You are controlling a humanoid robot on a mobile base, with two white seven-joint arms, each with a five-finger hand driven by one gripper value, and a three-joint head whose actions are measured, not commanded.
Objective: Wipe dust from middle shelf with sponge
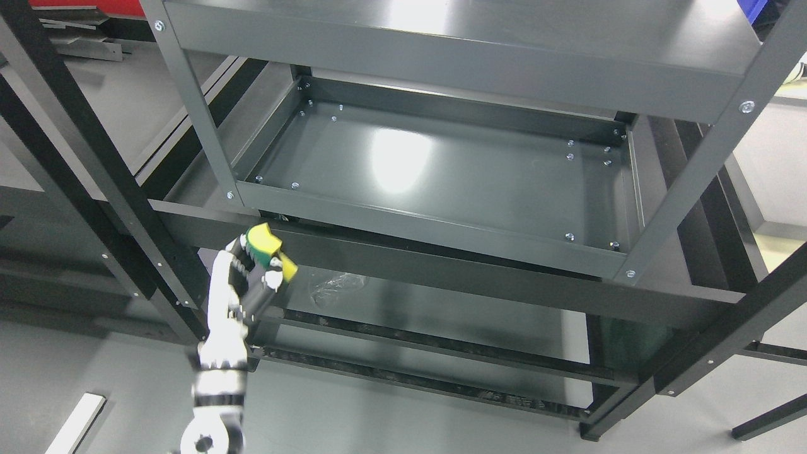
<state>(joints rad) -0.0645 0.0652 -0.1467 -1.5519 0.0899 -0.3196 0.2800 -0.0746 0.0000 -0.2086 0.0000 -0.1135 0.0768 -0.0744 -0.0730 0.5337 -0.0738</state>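
Left hand [252,277] pinching the sponge [268,249] below the middle shelf [441,170].
At lower left I see its fingers clamped on the yellow-green sponge, just under the shelf's front lip; I read no writing, and the arm's base is cut off.

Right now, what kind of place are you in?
Probably a workshop or storage area: a dark metal shelving rack with bolted trays, another black rack frame beside it, and a bare grey floor. My left hand holds a sponge.
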